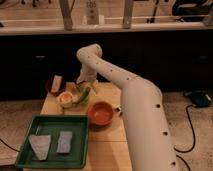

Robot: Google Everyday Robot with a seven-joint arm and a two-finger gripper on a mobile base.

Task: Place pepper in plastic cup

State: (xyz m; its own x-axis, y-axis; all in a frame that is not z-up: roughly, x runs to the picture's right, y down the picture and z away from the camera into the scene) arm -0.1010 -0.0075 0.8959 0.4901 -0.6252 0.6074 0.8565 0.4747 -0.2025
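A slender pale yellow-green pepper (85, 95) lies or hangs tilted at the back of the wooden table, just right of a pale plastic cup (65, 98) with something orange showing in it. My gripper (83, 81) is at the end of the long white arm, directly above the pepper's upper end. I cannot tell whether it touches the pepper. The pepper is beside the cup, not inside it.
An orange bowl (101, 112) stands right of the pepper. A green tray (80, 131) at the front left holds two grey pieces. A brown and white object (54, 84) sits at the back left. The table (107, 145) ends close behind the gripper.
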